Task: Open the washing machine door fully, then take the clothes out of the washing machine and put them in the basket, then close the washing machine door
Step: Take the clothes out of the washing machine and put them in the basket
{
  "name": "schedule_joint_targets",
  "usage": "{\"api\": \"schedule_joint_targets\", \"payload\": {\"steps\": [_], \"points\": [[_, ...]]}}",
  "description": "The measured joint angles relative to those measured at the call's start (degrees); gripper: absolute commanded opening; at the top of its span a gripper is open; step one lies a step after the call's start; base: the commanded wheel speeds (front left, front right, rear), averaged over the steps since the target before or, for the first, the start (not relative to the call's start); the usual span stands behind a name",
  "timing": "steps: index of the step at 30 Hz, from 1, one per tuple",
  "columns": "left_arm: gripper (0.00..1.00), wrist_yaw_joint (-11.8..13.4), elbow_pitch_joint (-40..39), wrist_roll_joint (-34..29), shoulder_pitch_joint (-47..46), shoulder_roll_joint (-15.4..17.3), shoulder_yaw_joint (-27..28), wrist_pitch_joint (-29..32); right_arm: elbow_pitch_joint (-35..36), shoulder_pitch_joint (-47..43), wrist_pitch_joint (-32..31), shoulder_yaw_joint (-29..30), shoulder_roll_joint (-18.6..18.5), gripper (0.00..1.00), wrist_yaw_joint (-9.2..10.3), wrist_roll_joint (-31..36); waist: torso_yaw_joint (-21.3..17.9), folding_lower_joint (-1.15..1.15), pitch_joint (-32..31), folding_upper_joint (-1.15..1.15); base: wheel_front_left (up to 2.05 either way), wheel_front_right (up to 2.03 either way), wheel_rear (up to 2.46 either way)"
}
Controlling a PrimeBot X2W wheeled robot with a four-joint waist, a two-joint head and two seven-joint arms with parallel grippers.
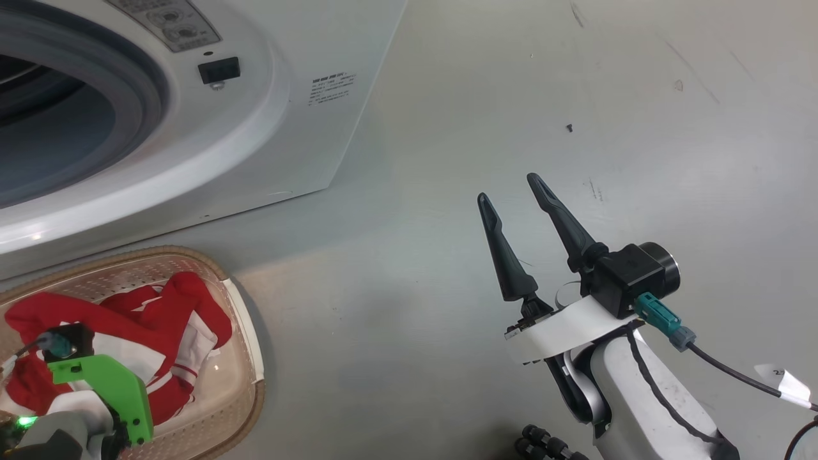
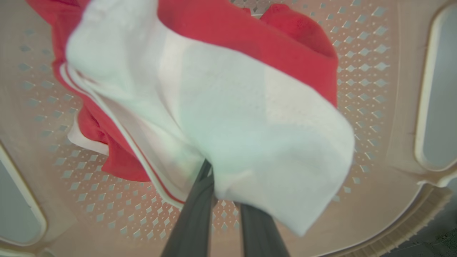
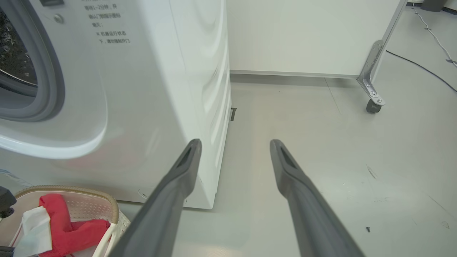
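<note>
- Clothes [image 1: 182, 300]: the red garment with the white panel and striped trim sits inside the basket [image 1: 246, 338], which stands on the floor just in front of the washing machine [image 1: 255, 134].
- Left end effector [image 2: 225, 192]: fingers drawn narrow, pinching the white panel of the clothes low inside the basket. The perforated floor shows all around the cloth.
- Right end effector [image 1: 509, 188]: fingers spread wide, holding nothing, poised over bare floor [image 1: 575, 96] well to the right of the machine.
- Progress, my judgement:
  - The drum mouth stands uncovered, so the door-opening step looks done.
  - Transfer of this garment is at the point of release.
  - I cannot tell how many garments are in the basket.
  - What I see of the drum is too dark to say whether more remains inside.
  - Closing the door is left to do.
- Writing:
  - Small block of grey print [image 1: 332, 88] on the machine front, too fine to read.
  - From the right wrist, several lines of Chinese characters [image 3: 107, 25] on the same front, too soft to transcribe with confidence.
  - White tag [image 1: 787, 384] on my right arm's cable begins with "2"; the rest is unclear.
</note>
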State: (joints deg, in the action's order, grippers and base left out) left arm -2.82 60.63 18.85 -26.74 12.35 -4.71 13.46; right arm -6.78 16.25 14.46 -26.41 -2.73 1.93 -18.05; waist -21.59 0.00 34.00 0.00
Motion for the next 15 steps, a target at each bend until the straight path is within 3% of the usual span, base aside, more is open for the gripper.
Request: {"api": "schedule_joint_targets", "payload": {"steps": [4, 5, 6, 15], "points": [[0.00, 0.0, 0.2, 0.0, -1.0, -0.1, 0.0, 0.0, -0.1, 0.5, 0.0, -0.3, 0.0, 1.00, 0.00, 0.0, 0.4, 0.00, 0.0, 0.00, 0.00, 0.00, 0.00], [0.38, 0.0, 0.4, 0.1, -1.1, -0.2, 0.1, 0.0, -0.2, 0.6, 0.0, -0.3, 0.0, 1.00, 0.00, 0.0, 0.5, 0.00, -0.1, 0.00, 0.00, 0.00, 0.00], [1.00, 0.0, 0.5, 0.1, -1.1, -0.3, 0.1, -0.3, -0.2, 0.7, 0.0, -0.4, 0.0, 1.00, 0.00, 0.0, 0.6, 0.00, -0.1, 0.00, 0.00, 0.00, 0.00], [1.00, 0.1, 2.0, 0.1, -1.1, -0.6, 0.0, -2.5, -1.5, 0.9, 0.0, -0.3, 0.0, 1.00, 0.00, 0.2, 1.2, 0.00, -1.9, 0.00, 0.00, 0.00, 0.00]]}}
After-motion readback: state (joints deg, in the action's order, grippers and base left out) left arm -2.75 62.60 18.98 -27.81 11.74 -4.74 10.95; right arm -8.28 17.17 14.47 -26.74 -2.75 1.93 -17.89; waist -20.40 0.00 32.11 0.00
